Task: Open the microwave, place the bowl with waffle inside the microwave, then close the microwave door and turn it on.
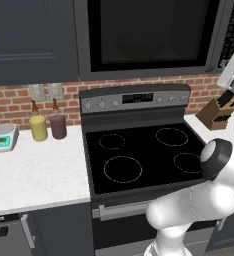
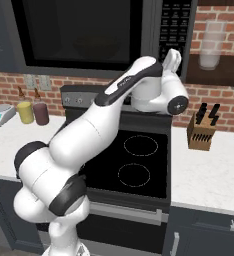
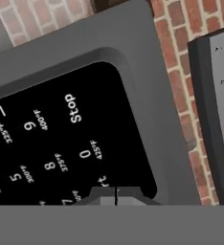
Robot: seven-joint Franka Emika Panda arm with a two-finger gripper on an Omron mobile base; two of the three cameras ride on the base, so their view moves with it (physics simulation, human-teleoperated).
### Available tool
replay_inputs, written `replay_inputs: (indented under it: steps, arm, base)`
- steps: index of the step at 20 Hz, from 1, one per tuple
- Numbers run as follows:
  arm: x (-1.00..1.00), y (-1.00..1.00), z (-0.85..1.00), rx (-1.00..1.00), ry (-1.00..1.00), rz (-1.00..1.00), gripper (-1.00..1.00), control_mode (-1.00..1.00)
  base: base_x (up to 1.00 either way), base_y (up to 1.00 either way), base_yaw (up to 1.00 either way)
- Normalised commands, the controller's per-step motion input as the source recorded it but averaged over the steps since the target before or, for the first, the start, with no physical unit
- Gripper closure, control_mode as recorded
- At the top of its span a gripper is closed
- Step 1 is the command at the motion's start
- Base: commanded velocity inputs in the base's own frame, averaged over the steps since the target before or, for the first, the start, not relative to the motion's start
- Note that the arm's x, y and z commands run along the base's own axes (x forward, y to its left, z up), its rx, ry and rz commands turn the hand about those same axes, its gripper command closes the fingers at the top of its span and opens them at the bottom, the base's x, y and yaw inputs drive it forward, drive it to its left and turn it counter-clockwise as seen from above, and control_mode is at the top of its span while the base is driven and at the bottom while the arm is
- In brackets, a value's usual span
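The pincer point(image 3: 115, 195) was seen in the hand view with its two grey tips pressed together, nothing pinched between them, right up against the black keypad strip point(image 3: 61, 143) of the microwave point(image 1: 154, 37). Whether the tips actually touched the panel could not be told. Just beyond the tips the letters "rt" were read, judged to be the end of a start key, so the key wanted for the last step lay directly ahead of the pincer and very near. The keypad strip ran with its long axis upright down the microwave's right side, as shown in the right base view.

Other writing was made out on the panel: "Stop", the digits 0, 9, 8, 6, 5 and 7, and small temperature labels such as 425°F, 400°F, 375°F, 325°F and 300°F. No brand name was found.

The microwave door point(image 2: 84, 30) was seen closed over its dark window, above the stove point(image 1: 144, 155). A faint rounded shape behind the glass was judged possibly the bowl, but neither it nor the waffle could be made out with certainty.
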Motion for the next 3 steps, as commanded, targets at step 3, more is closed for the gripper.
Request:
replay_inputs:
  steps: [3]
  arm:
    - [0.94,0.11,0.0,-0.07,0.19,0.04,1.0,-1.0]
  base:
    - [0.0,0.0,0.0]
